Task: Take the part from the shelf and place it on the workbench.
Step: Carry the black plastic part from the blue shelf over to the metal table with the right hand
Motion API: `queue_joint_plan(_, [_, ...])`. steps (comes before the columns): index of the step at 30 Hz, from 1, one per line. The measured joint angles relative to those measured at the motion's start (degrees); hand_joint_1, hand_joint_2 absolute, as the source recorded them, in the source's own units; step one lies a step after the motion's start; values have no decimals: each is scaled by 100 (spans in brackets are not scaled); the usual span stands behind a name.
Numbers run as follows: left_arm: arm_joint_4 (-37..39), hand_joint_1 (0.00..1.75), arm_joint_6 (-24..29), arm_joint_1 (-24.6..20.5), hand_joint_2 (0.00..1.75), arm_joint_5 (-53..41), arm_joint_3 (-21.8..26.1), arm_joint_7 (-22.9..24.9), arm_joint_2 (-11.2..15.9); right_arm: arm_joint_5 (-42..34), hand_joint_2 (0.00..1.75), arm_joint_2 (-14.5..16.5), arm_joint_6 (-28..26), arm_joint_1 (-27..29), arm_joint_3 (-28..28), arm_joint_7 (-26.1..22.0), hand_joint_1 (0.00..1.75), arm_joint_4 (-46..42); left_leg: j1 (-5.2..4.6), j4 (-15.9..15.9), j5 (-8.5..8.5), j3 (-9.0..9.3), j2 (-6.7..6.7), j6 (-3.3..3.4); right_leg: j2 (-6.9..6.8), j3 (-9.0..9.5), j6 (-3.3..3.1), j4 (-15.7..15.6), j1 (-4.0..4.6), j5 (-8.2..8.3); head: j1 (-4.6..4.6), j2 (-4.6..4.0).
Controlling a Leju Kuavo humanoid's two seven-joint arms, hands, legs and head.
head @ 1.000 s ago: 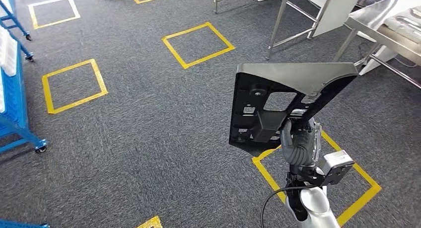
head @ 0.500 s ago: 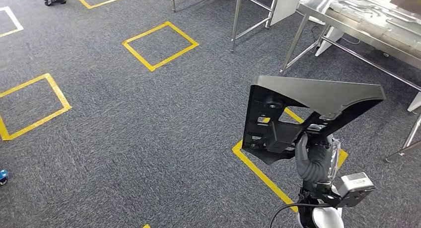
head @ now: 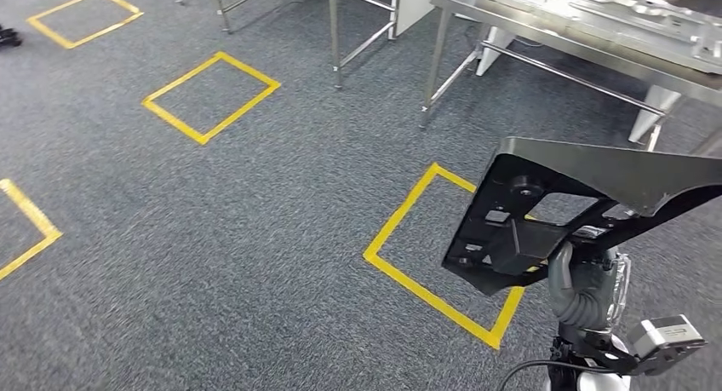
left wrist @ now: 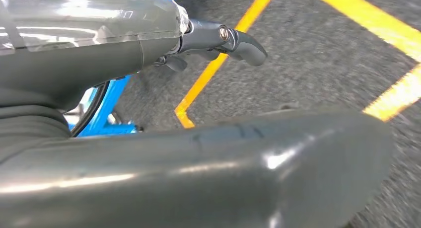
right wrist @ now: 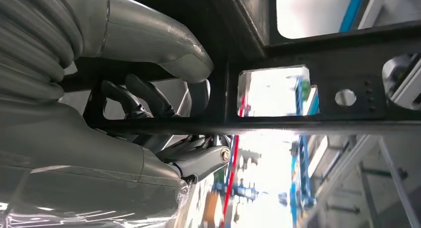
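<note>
The part is a large black flat frame with cut-outs, held up over the carpet at the lower right of the head view. My right hand grips its lower bar from below. In the right wrist view, the fingers curl around a bar of the black frame. The steel workbench stands at the back right, beyond the part. My left hand hangs over the carpet, one finger stretched out, holding nothing.
Yellow tape squares mark the grey carpet, one at the back left and one just under the part. Steel table legs reach down to the floor ahead. Metal pieces lie on the workbench. A blue frame stands near my left hand.
The camera has turned, so the floor marks slid left and the workbench came closer. The blue shelf left the head view. My right hand still holds the part.
</note>
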Motion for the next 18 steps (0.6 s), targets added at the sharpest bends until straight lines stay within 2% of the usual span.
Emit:
queue_joint_plan(1, [-1, 0, -8, 2, 0, 3, 10, -9, 11, -8, 175, -25, 5, 12, -32, 1, 175, -1, 14, -285, 101, 114, -120, 14, 74, -17, 25, 23, 0, -9, -1, 0])
queue_joint_plan(2, [-1, 0, -9, 2, 0, 3, 19, -14, 19, -14, 175, -43, 10, 21, -57, 1, 175, -2, 16, -437, 122, 179, -206, 29, 139, -43, 56, 38, -6, -13, -1, 0])
queue_joint_plan(3, [-2, 0, -9, -3, 0, 5, 26, -16, 28, -15, 175, -61, 16, 36, -79, 2, 175, -3, 8, -471, 97, 200, -210, 49, 205, -69, 96, 43, -17, -7, -1, 0])
queue_joint_plan(4, [-3, 0, -11, -9, 0, 9, 32, -21, 34, -20, 175, -82, 21, 60, -103, 2, 175, -3, 4, -493, 105, 213, -149, 81, 272, -89, 140, 34, -32, 5, -2, 0])
queue_joint_plan(5, [-5, 0, -16, -16, 0, 14, 35, -29, 42, -25, 175, -106, 25, 95, -133, 2, 175, -4, 1, -526, 121, 231, -81, 120, 238, -104, 180, 47, -40, 1, -1, 0])
queue_joint_plan(6, [-7, 0, -27, -19, 0, 18, 37, -43, 50, -34, 175, -139, 28, 125, -165, 2, 175, -5, 8, -560, 139, 246, -6, 162, 96, -145, 215, 120, -34, -47, -1, 0])
queue_joint_plan(7, [-8, 0, -47, -14, 0, 23, 39, -63, 55, -51, 175, -175, 31, 142, -191, 2, 175, -6, 18, -592, 153, 260, 74, 194, -103, -236, 244, 301, -23, -157, 0, 0])
queue_joint_plan(8, [-9, 0, -70, -6, 0, 27, 42, -82, 59, -68, 175, -202, 32, 154, -208, 2, 175, -7, 17, -606, 155, 269, 155, 215, -331, -380, 267, 592, -20, -317, 1, 0])
queue_joint_plan(9, [-9, 0, -93, 5, 0, 31, 46, -102, 62, -86, 175, -223, 31, 161, -219, 2, 175, -8, 13, -611, 146, 273, 237, 227, -479, -572, 293, 957, -25, -495, 1, 0])
queue_joint_plan(10, [-9, 0, -114, 17, 0, 37, 51, -123, 67, -100, 175, -232, 29, 175, -225, 2, 175, -7, 9, -610, 133, 275, 323, 231, -536, -760, 315, 1311, -42, -635, 0, 0])
queue_joint_plan(11, [-9, 0, -141, 25, 0, 56, 59, -159, 74, -108, 175, -241, 37, 196, -230, 2, 175, -6, 6, -609, 118, 282, 408, 230, -555, -890, 333, 1547, -62, -689, 0, 0])
queue_joint_plan(12, [-9, 0, -175, 28, 0, 91, 72, -218, 82, -114, 175, -252, 58, 213, -235, 2, 175, -4, 6, -607, 100, 294, 490, 223, -567, -927, 348, 1599, -79, -638, 0, 0])
queue_joint_plan(13, [-9, 0, -228, 28, 0, 144, 91, -307, 88, -113, 175, -262, 85, 209, -236, 2, 175, 4, 6, -607, 79, 315, 570, 209, -594, -838, 357, 1418, -92, -480, 0, 0])
queue_joint_plan(14, [-9, 0, -308, 20, 0, 206, 115, -426, 92, -95, 175, -271, 107, 178, -230, 2, 175, 22, 7, -606, 54, 347, 651, 190, -665, -650, 359, 1061, -99, -264, 0, 0])
queue_joint_plan(16, [-9, 0, -492, -19, 0, 285, 157, -659, 102, -8, 175, -272, 85, 107, -211, 2, 175, 56, -21, -603, -4, 420, 785, 133, -945, -253, 311, 310, -60, 21, 1, 0])
queue_joint_plan(17, [-9, 0, -577, -47, 0, 296, 168, -742, 110, 45, 175, -268, 58, 117, -201, 2, 175, 50, -37, -603, -28, 448, 835, 103, -1033, -150, 269, 112, -34, 57, 1, 0])
queue_joint_plan(18, [-9, 0, -635, -72, 0, 296, 173, -788, 117, 86, 175, -263, 38, 164, -196, 2, 175, 27, -52, -605, -49, 471, 880, 72, -1064, -123, 224, 48, -6, 33, 1, 0])
